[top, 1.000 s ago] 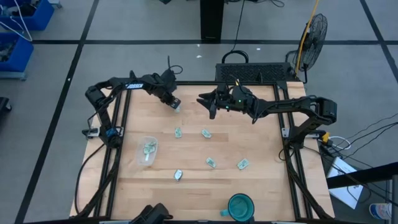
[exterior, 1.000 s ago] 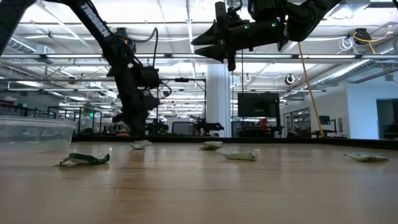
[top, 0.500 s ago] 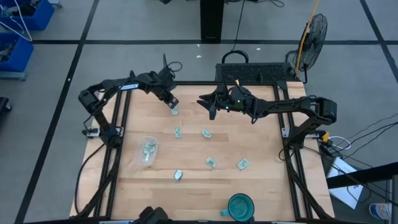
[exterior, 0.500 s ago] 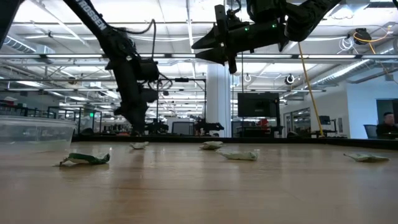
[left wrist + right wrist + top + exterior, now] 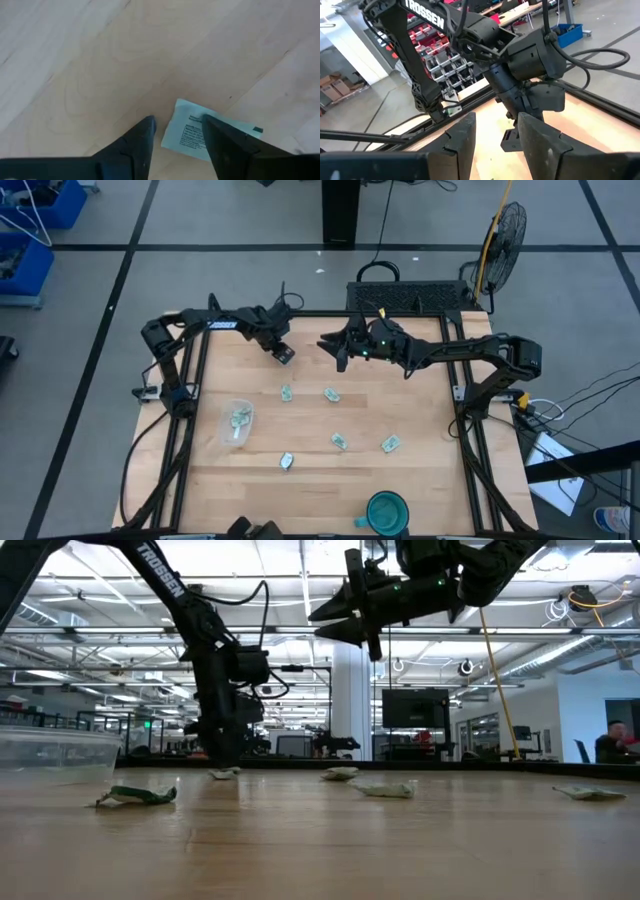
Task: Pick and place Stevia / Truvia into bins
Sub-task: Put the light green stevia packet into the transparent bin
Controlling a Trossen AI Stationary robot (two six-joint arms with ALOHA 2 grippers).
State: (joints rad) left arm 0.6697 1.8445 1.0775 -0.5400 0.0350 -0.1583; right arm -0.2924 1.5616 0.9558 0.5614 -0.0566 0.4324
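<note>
Left pincer [image 5: 175, 131] is spread, low over worktop [image 5: 100, 60], w/ a Stevia sachet [image 5: 192, 132] between its tips, ready to pinch. Right pincer [image 5: 333, 348] is spread, waiting up high.

The table [image 5: 420, 420] was pale, smooth wood with visible grain. A printed paper sachet [image 5: 200, 131] lay matt on it, and the tub [image 5: 55, 752] was clear plastic.

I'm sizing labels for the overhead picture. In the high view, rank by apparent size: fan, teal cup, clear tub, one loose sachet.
1. fan
2. clear tub and teal cup: too alike to rank
3. loose sachet
</note>
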